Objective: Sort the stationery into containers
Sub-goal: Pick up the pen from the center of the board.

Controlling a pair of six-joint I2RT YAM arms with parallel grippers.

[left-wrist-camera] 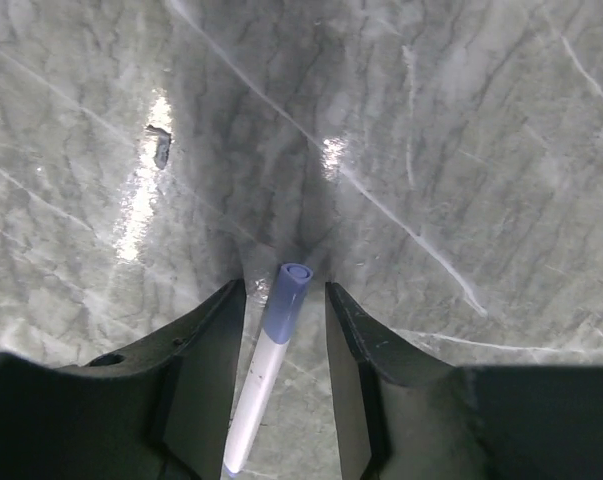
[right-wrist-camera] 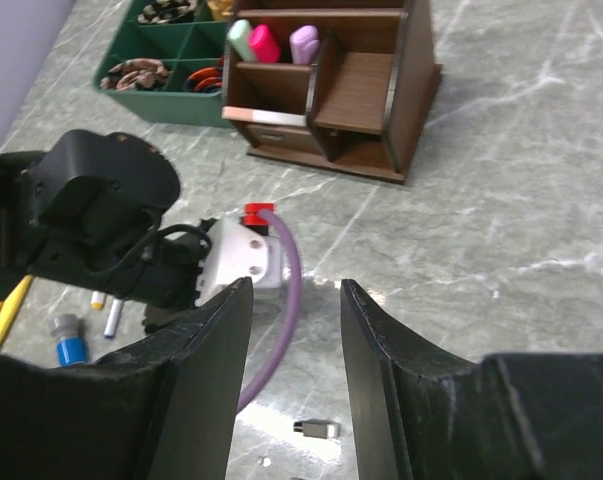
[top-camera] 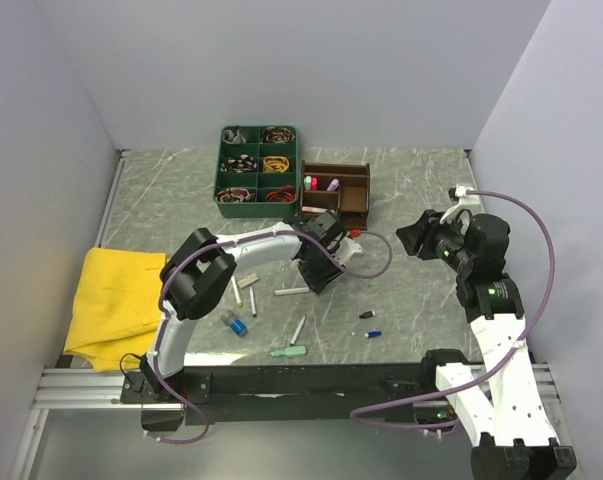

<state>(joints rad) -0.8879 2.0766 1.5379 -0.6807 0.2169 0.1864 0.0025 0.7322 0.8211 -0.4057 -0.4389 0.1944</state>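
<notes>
A white pen with a violet-blue cap (left-wrist-camera: pixel 281 310) lies flat on the marble table, and my left gripper (left-wrist-camera: pixel 283 287) stands open astride it with a gap on each side. In the top view the same pen (top-camera: pixel 289 291) pokes out to the left of the left gripper (top-camera: pixel 316 275). The brown wooden organiser (top-camera: pixel 353 200) stands behind it and holds pink (right-wrist-camera: pixel 266 42), purple (right-wrist-camera: pixel 304 42) and mint (right-wrist-camera: pixel 241 38) highlighters. My right gripper (right-wrist-camera: pixel 296 285) hangs open and empty above the table, to the right of the organiser (right-wrist-camera: pixel 366 90).
Loose on the table: two short markers (top-camera: pixel 243 295), a blue cap (top-camera: pixel 236 323), a white pen (top-camera: pixel 298 329), a mint piece (top-camera: pixel 289 351), a black bit (top-camera: pixel 367 314), a blue bit (top-camera: pixel 372 333). A green tray (top-camera: pixel 221 165) sits at the back, a yellow cloth (top-camera: pixel 116 300) at left.
</notes>
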